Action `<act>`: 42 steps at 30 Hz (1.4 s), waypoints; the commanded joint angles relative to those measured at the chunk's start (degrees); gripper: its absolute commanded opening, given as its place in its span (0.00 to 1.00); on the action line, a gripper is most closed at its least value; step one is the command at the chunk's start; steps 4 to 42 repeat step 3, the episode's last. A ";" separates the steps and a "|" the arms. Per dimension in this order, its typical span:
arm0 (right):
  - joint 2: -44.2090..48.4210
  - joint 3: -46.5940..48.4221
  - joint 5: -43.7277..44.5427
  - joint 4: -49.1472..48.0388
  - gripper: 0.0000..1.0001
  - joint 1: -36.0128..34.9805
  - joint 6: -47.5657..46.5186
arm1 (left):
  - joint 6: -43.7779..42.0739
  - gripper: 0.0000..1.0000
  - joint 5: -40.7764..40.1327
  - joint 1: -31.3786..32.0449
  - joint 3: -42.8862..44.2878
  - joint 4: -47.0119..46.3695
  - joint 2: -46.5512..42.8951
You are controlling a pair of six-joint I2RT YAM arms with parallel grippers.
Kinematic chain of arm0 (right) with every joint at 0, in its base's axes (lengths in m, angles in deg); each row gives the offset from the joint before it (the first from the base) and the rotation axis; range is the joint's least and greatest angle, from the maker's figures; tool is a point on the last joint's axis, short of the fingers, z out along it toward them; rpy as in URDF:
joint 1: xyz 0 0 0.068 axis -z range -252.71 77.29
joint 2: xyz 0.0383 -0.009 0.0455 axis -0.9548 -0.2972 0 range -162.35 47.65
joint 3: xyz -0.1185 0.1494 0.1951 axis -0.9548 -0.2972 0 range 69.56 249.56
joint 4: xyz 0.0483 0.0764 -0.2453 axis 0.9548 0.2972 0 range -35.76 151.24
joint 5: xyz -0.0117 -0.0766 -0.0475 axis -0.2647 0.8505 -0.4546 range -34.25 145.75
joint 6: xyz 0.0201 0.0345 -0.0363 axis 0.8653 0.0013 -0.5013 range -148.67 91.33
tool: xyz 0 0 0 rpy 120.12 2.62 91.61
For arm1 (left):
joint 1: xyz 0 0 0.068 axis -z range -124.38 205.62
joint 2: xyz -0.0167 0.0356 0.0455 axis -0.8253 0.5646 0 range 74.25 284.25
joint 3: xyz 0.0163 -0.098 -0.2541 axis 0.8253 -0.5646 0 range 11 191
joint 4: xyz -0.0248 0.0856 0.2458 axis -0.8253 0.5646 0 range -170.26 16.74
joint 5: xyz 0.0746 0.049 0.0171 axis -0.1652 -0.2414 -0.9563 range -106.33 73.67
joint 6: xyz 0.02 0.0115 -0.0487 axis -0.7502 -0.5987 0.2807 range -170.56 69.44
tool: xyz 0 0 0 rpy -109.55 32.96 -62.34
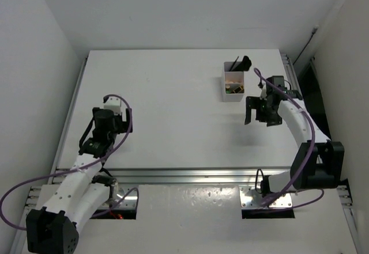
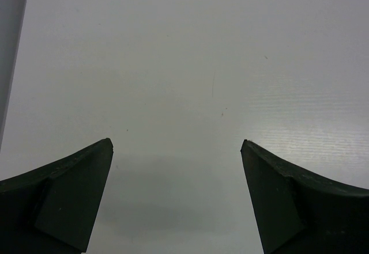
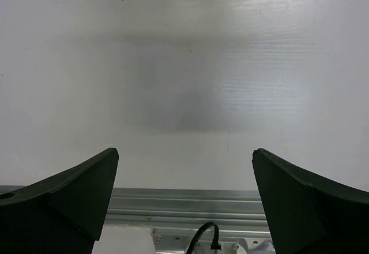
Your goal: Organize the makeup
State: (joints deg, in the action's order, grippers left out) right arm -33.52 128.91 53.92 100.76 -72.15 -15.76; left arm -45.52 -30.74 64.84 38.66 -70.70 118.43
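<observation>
The makeup sits in the white compartmented box (image 1: 225, 95) at the far right of the table. Black brushes and sticks (image 1: 240, 64) stand up out of its far compartment. A black-and-gold case (image 1: 233, 85) and something green (image 1: 231, 91) lie in the nearer compartments. My right gripper (image 1: 258, 117) hovers just right of and nearer than the box, open and empty, pointing mostly down at the table; its wrist view (image 3: 185, 153) shows only bare table and the rail. My left gripper (image 1: 101, 124) is open and empty over the left side, with bare table between its fingers (image 2: 177, 144).
An aluminium rail (image 1: 190, 176) runs along the near edge and also shows in the right wrist view (image 3: 190, 205) with a black cable (image 3: 206, 234). White walls (image 1: 40, 64) enclose the table on the left, back and right. Purple cables (image 1: 124, 121) loop from both arms.
</observation>
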 commanded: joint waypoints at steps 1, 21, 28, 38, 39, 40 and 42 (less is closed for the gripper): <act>2.76 -1.17 1.74 0.24 1.00 -0.12 1.06 | 0.85 1.00 -0.44 -0.60 -0.59 -2.79 -0.85; 3.73 -1.69 0.78 -1.25 1.00 -0.12 1.07 | 0.85 1.00 -0.44 -0.60 -0.59 -2.79 -1.38; 3.73 -1.69 0.78 -1.25 1.00 -0.12 1.07 | 0.85 1.00 -0.44 -0.60 -0.59 -2.79 -1.38; 3.73 -1.69 0.78 -1.25 1.00 -0.12 1.07 | 0.85 1.00 -0.44 -0.60 -0.59 -2.79 -1.38; 3.73 -1.69 0.78 -1.25 1.00 -0.12 1.07 | 0.85 1.00 -0.44 -0.60 -0.59 -2.79 -1.38; 3.73 -1.69 0.78 -1.25 1.00 -0.12 1.07 | 0.85 1.00 -0.44 -0.60 -0.59 -2.79 -1.38; 3.73 -1.69 0.78 -1.25 1.00 -0.12 1.07 | 0.85 1.00 -0.44 -0.60 -0.59 -2.79 -1.38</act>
